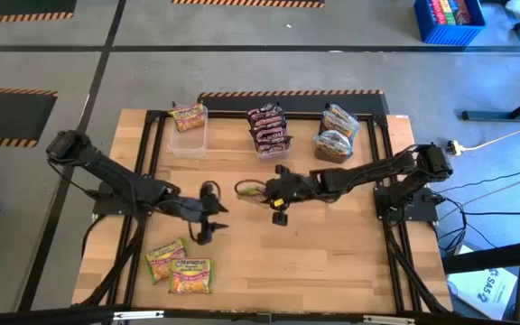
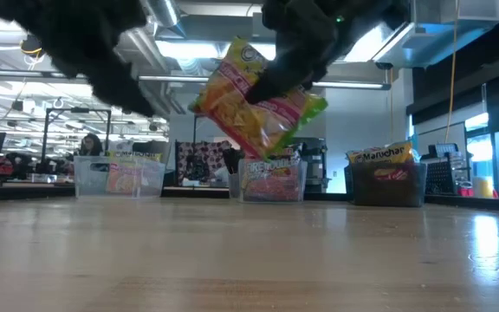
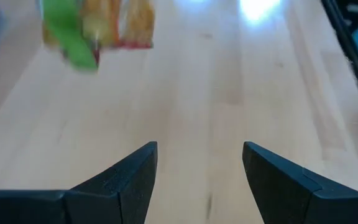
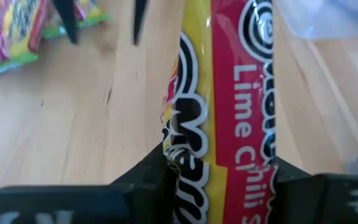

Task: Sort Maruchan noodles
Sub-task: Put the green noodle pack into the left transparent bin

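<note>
Right gripper (image 1: pixel 258 190) clamped on yellow-green noodle packet (image 2: pixel 258 104), held tilted above the table (image 1: pixel 332 253), left gripper (image 1: pixel 208 215) nearby, fingers apart, empty

Bare wood table (image 1: pixel 332 253) lies open at front right; two packets (image 1: pixel 181 267) occupy front left, tubs (image 1: pixel 188 137) line the back.

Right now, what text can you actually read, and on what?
"Lime Chili": held packet in the right gripper, right wrist view.
"Maruchan": packet in the dark tub, low view; two front-left packets, high view.
Other print on the packets and on the white sheet is too blurred.
</note>
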You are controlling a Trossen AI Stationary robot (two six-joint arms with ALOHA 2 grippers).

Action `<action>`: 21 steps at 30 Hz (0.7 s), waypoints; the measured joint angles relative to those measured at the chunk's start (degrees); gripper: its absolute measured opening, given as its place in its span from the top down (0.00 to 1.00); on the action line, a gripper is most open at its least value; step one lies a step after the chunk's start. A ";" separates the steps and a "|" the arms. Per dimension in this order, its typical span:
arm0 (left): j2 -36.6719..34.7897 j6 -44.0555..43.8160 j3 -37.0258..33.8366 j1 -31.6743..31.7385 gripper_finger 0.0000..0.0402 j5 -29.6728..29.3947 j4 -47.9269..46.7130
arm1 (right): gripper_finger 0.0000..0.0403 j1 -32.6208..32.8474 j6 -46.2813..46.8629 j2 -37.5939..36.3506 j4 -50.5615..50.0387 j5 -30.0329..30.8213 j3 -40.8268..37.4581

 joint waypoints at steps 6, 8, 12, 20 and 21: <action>-5.66 -5.86 -9.20 -0.02 0.42 -1.12 8.70 | 0.73 -1.74 -0.25 1.51 3.90 -7.50 0.07; -5.61 -5.93 -9.54 0.12 0.42 -1.07 9.18 | 0.73 -1.63 -0.45 3.28 3.45 -8.61 1.32; -5.58 -3.58 -8.62 1.21 0.42 -0.94 9.43 | 0.73 -0.72 -0.25 7.10 -1.60 -11.29 4.68; -5.58 0.38 -6.06 4.47 0.42 -2.73 9.76 | 0.73 0.78 -0.63 10.01 -15.14 -9.90 11.10; -5.58 0.41 -5.74 5.13 0.42 -2.69 9.68 | 0.73 0.73 -0.48 9.95 -16.16 -9.94 11.21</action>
